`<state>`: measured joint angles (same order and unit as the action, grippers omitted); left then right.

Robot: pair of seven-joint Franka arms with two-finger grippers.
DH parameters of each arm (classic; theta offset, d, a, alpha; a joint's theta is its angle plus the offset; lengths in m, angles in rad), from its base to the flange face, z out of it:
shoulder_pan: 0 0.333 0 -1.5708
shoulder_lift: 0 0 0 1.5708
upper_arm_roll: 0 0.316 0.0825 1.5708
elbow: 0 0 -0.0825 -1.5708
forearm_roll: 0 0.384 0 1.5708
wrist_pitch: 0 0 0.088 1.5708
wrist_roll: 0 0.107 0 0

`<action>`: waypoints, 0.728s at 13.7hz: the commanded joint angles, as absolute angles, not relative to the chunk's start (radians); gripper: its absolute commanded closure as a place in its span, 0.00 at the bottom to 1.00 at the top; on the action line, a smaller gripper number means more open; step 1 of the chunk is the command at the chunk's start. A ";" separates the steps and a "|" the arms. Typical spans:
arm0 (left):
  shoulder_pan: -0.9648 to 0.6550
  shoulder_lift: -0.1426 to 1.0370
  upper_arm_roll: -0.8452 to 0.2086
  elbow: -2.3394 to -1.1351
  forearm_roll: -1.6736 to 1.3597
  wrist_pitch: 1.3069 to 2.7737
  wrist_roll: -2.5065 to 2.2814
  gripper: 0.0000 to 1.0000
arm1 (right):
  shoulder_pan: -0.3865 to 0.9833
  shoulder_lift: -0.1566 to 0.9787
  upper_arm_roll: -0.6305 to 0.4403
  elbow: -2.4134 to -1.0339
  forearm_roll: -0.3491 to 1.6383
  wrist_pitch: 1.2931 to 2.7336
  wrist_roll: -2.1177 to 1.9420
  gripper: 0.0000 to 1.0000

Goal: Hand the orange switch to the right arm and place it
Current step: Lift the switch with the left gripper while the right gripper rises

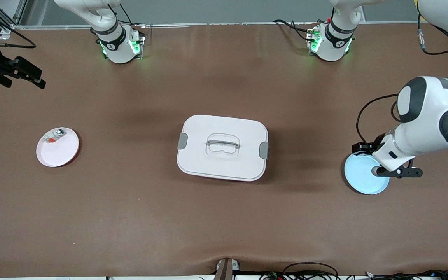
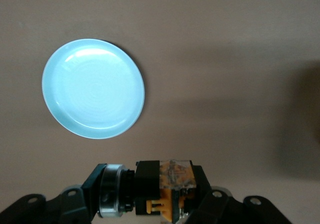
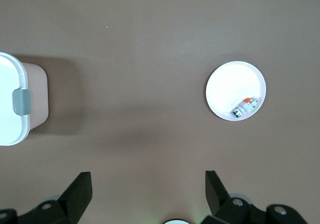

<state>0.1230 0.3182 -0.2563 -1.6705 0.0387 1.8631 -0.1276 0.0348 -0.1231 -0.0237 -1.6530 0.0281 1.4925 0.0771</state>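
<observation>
My left gripper (image 2: 150, 196) is shut on the orange switch (image 2: 172, 176), a stubby black part with a silver ring at one end and an orange piece at the other, held crosswise between the jaws. In the front view the left gripper (image 1: 363, 148) hangs over the edge of a light blue plate (image 1: 364, 175) at the left arm's end of the table; the switch is hidden there. The plate (image 2: 93, 88) is bare. My right gripper (image 3: 147, 186) is open and empty, held high at the right arm's end of the table (image 1: 21, 72).
A white lidded container (image 1: 222, 147) with grey latches stands mid-table; its edge shows in the right wrist view (image 3: 10, 103). A white plate (image 1: 57, 147) at the right arm's end holds a small white-silver part with a red bit (image 1: 54, 137), also seen in the right wrist view (image 3: 245, 106).
</observation>
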 commanded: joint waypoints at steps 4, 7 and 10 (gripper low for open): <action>0.124 0.262 -0.342 -1.593 -0.057 1.786 -0.310 0.71 | 0.028 -0.017 -0.025 -1.621 0.038 1.471 0.083 0.00; 0.126 0.261 -0.409 -1.536 -0.078 1.761 -0.470 0.71 | 0.023 0.029 -0.025 -1.612 0.037 1.480 0.083 0.00; 0.124 0.262 -0.460 -1.482 -0.109 1.761 -0.679 0.71 | 0.024 0.081 -0.025 -1.601 0.029 1.471 0.084 0.00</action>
<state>0.1200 0.2625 -0.4341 -1.5273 -0.0837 1.7881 -0.5805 0.0311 0.0369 -0.0286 -1.6452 0.0279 1.4907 0.0771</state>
